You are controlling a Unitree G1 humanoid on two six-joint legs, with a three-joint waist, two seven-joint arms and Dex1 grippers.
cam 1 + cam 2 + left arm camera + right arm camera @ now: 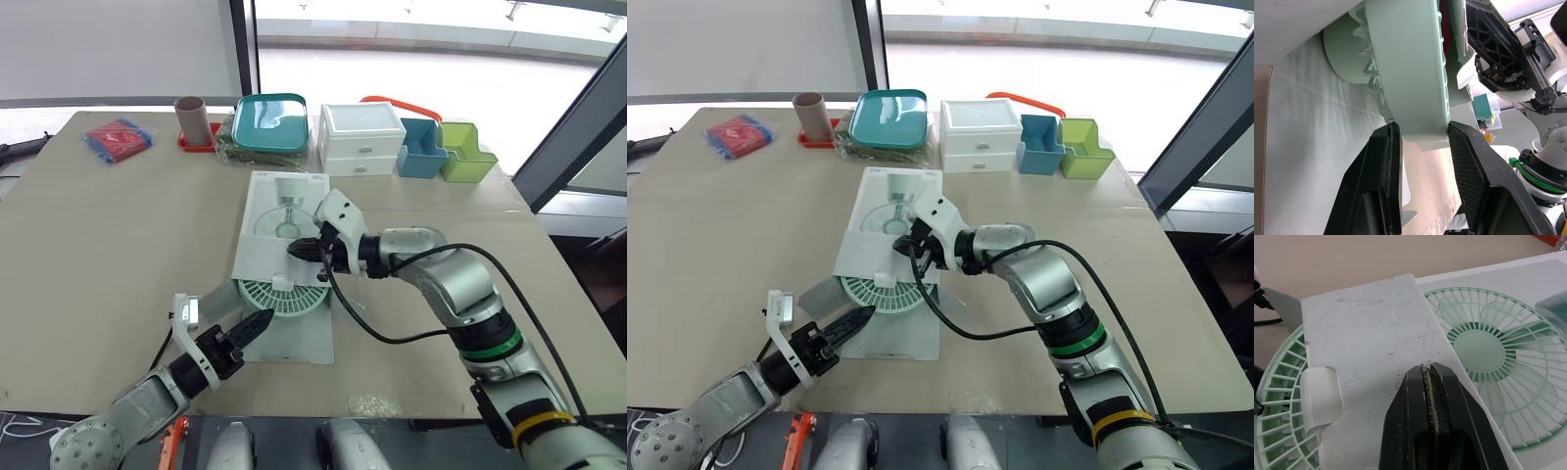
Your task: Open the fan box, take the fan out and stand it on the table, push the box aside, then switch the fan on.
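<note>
The white fan box (279,211) lies flat mid-table, with a fan picture on its top. Its near end is open, and a flap (299,341) is spread on the table. The mint green fan (284,297) sticks partway out of that end. My left gripper (263,320) reaches in from the near left. In the left wrist view its fingers (1387,161) clamp the fan's rim (1410,73) from both sides. My right gripper (297,249) is shut, its tips resting on the box top (1366,333) just above the exposed fan grille (1283,396).
Along the far edge stand a red-blue packet (118,137), a brown cup (192,119), a teal tray (271,122), a white drawer unit (360,137), a blue bin (423,147) and a green bin (463,152). A black cable (392,340) loops beside my right arm.
</note>
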